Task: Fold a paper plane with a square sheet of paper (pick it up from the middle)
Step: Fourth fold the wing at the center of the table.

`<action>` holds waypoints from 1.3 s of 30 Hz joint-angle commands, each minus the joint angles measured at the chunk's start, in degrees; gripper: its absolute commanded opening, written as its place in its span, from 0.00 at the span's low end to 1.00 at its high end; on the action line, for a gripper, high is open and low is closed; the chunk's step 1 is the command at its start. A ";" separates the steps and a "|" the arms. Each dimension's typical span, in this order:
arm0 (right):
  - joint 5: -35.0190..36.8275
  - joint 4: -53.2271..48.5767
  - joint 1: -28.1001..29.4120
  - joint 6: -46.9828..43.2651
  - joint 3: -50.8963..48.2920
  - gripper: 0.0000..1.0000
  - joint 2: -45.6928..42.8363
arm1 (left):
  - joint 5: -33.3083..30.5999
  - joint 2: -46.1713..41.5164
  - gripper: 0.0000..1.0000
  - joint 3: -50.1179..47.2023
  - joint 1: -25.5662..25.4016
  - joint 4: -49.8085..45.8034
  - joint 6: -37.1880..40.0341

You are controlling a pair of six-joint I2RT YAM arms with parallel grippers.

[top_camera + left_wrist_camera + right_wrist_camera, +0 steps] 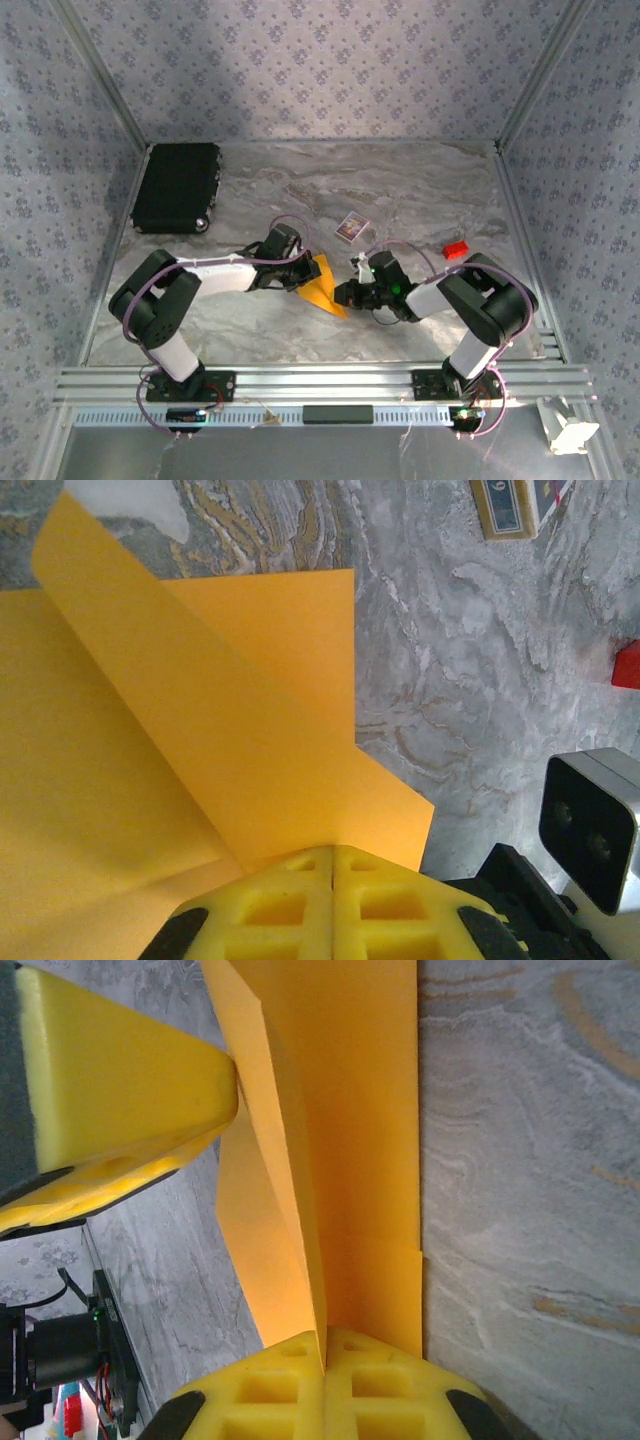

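The square sheet of paper (323, 287) is orange-yellow and folded into layers, lying mid-table between my two grippers. In the left wrist view the folded sheet (200, 740) has one long flap standing up at a slant. My left gripper (333, 848) is shut, its yellow fingertips pressed together on the sheet's near edge. From above, the left gripper (305, 271) sits at the sheet's left side. My right gripper (325, 1340) is shut on an upright flap of the sheet (350, 1160), which runs into the seam between its fingers. Seen from above, the right gripper (348, 293) is at the sheet's right corner.
A black case (177, 187) lies at the back left. A small patterned card (349, 226) box and a tiny red block (456, 248) rest beyond the sheet. Patterned walls close in three sides. An aluminium rail (320, 380) runs along the near edge.
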 commanded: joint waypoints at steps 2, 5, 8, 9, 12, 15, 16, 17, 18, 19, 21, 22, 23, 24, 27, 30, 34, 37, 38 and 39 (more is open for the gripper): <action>1.42 -5.22 -0.18 0.72 0.00 0.06 3.12 | -0.80 2.16 0.08 1.93 -0.25 0.58 1.10; 1.62 -6.17 -0.16 0.72 0.33 0.06 3.31 | -0.92 2.84 0.09 2.18 -0.27 0.68 1.22; 2.35 -7.71 -0.15 0.16 0.57 0.09 3.49 | -1.48 3.34 0.14 2.15 -0.23 0.61 0.40; 2.66 -8.20 -0.18 0.16 0.75 0.09 3.42 | -1.46 3.64 0.14 2.23 -0.25 0.60 0.15; 2.71 -9.28 -0.17 -0.23 1.06 0.09 3.25 | -1.45 4.27 0.14 2.51 -0.27 0.58 0.01; 3.09 -9.90 -0.07 0.00 1.19 0.06 3.24 | -0.89 4.28 0.13 2.64 -0.44 1.24 -0.05; 3.16 -10.00 -0.12 0.23 1.19 0.04 3.28 | -0.73 4.23 0.12 2.65 -0.38 1.49 -0.05; 3.34 -10.14 -0.13 0.41 1.23 0.04 3.37 | -0.61 4.11 0.12 2.64 -0.53 1.94 -0.05; 3.32 -10.26 -0.03 0.59 1.21 0.03 3.50 | -0.46 4.06 0.12 2.77 -0.63 2.22 0.03; 3.26 -10.51 -0.08 0.71 1.44 0.03 3.58 | -0.41 3.94 0.12 2.85 -0.74 2.39 0.02; 3.34 -10.70 -0.01 0.96 1.54 0.03 3.67 | -0.08 3.92 0.11 2.90 -0.89 2.87 0.12; 3.38 -10.91 -0.01 1.13 1.61 0.03 3.68 | 0.12 3.97 0.11 2.83 -1.01 3.19 0.21; 3.64 -11.06 -0.10 1.30 1.53 0.03 3.68 | 0.30 4.01 0.11 2.85 -1.00 3.53 0.25; 3.83 -11.22 -0.09 1.41 1.49 0.04 3.59 | 0.35 4.10 0.11 2.84 -1.10 3.66 0.30; 4.09 -11.32 -0.07 1.66 1.47 0.04 3.69 | 0.35 4.79 0.10 2.97 -1.13 3.28 0.47; 4.47 -11.65 -0.09 1.91 1.45 0.04 3.60 | 0.55 5.79 0.10 3.41 -1.13 2.76 0.65; 4.76 -11.92 -0.01 2.10 1.45 0.05 3.38 | 1.17 7.34 0.08 4.14 -1.11 2.16 0.82; 5.07 -12.41 0.04 2.02 1.45 0.06 3.06 | 1.21 7.70 0.08 4.56 -1.14 1.53 1.34; 5.15 -12.38 0.08 2.05 1.45 0.06 2.92 | 1.27 7.78 0.08 4.77 -1.07 1.06 1.52; 5.11 -12.46 0.12 2.11 1.45 0.06 2.90 | 1.27 7.86 0.08 4.88 -1.15 0.87 1.75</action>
